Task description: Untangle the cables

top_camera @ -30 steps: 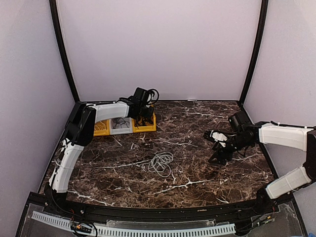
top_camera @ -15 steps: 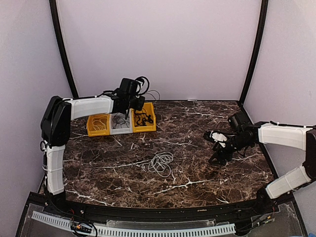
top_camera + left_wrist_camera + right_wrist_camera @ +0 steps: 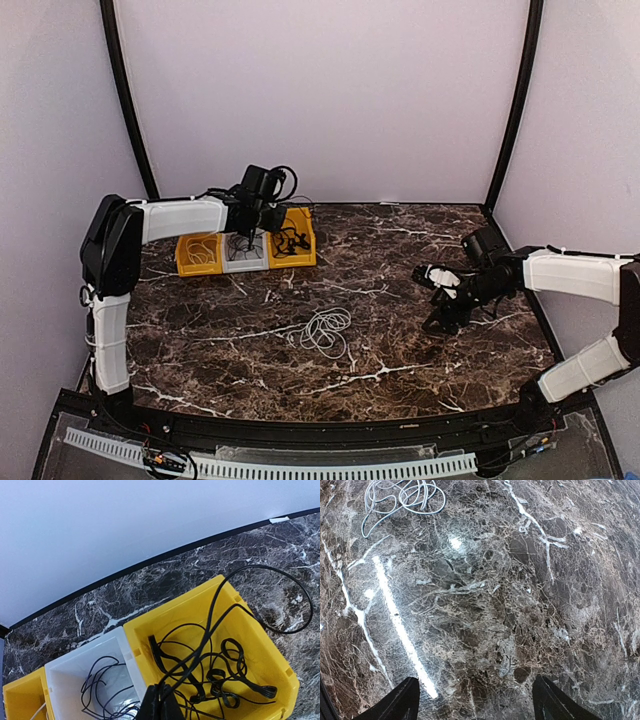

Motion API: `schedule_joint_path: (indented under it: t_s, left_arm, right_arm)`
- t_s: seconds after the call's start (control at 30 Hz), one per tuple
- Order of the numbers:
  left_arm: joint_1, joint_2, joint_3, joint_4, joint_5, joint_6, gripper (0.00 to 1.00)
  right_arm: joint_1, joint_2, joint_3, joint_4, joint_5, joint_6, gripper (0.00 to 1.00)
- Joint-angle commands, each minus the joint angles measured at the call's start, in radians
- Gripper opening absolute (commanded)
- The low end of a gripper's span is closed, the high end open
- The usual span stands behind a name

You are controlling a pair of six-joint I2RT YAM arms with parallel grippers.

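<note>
Risen off the far-left bins (image 3: 295,262), the left gripper (image 3: 161,695) stays pinched on what seems a black cable (image 3: 215,605) (one strand coming free), while the right gripper (image 3: 477,700) gapes empty and the white cable (image 3: 325,330) lies mid-table

Only the left arm is moving on our side. 1 s ago it was folded low over the bins. Now its elbow is riding high and the left gripper (image 3: 247,235) is hanging over the grey bin (image 3: 245,266) and the right yellow bin (image 3: 295,262). Versus 0.5 s ago it's dropping slightly, pinching a black cable (image 3: 212,612).
</note>
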Motion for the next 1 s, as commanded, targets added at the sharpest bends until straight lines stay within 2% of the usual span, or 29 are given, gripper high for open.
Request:
schedule_joint_path:
  t_s: [0.0,0.17,0.33,0.67,0.8,0.97]
  left_arm:
    - [0.016,0.012,0.064,-0.127,-0.053,0.014,0.00]
    - [0.021,0.086,0.175,-0.250,-0.111,0.091,0.00]
    - [0.018,0.131,0.244,-0.257,-0.090,0.145,0.00]
    - [-0.008,0.324,0.525,-0.310,-0.077,0.276,0.00]
    - [-0.013,0.365,0.566,-0.322,-0.074,0.260,0.00]
    - [-0.013,0.360,0.547,-0.292,0.020,0.185,0.00]
  right_arm:
    - [0.007,-0.004,0.010,0.017,-0.005,-0.001,0.79]
    - [0.007,-0.001,0.010,0.015,-0.006,-0.002,0.79]
    - [0.007,0.000,0.010,0.016,-0.005,-0.003,0.79]
    - [0.007,0.000,0.008,0.015,-0.001,-0.003,0.79]
    - [0.007,-0.002,0.005,0.016,0.003,-0.003,0.79]
    - [0.007,0.004,0.016,0.014,-0.009,0.003,0.79]
